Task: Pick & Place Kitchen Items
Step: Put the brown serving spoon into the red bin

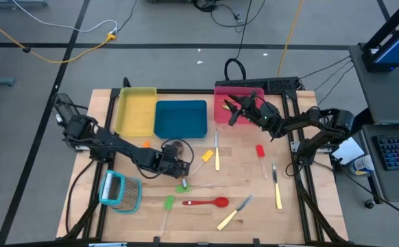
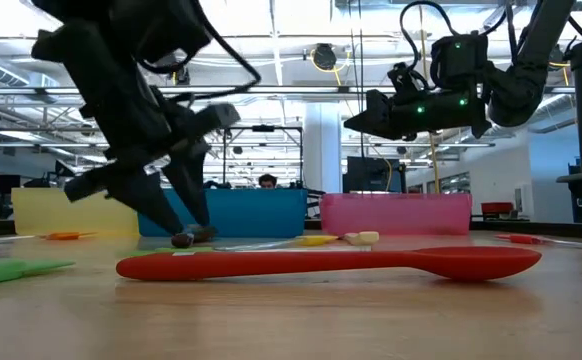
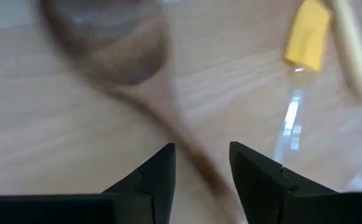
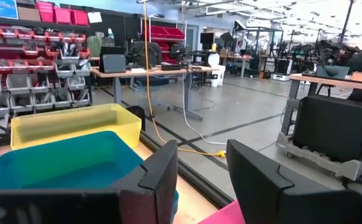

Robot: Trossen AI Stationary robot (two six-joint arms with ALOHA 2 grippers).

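Note:
A wooden spoon (image 3: 106,50) lies flat on the table, its bowl (image 1: 175,145) toward the far side. My left gripper (image 3: 203,177) is open low over it, one finger on each side of the handle (image 3: 196,165); I see no touch. It also shows in the high view (image 1: 180,167) and the low view (image 2: 176,225). My right gripper (image 1: 232,110) is open and empty, up in the air over the pink tray (image 1: 221,116); it also shows in the low view (image 2: 371,110) and its own wrist view (image 4: 199,180).
Yellow (image 1: 136,110) and blue (image 1: 180,118) trays stand at the far side. A yellow spatula (image 3: 308,34), cream-handled knives (image 1: 217,156), a red spatula (image 1: 260,151), a red spoon (image 1: 206,202), green utensils (image 1: 168,202) and the grater (image 1: 121,191) lie around.

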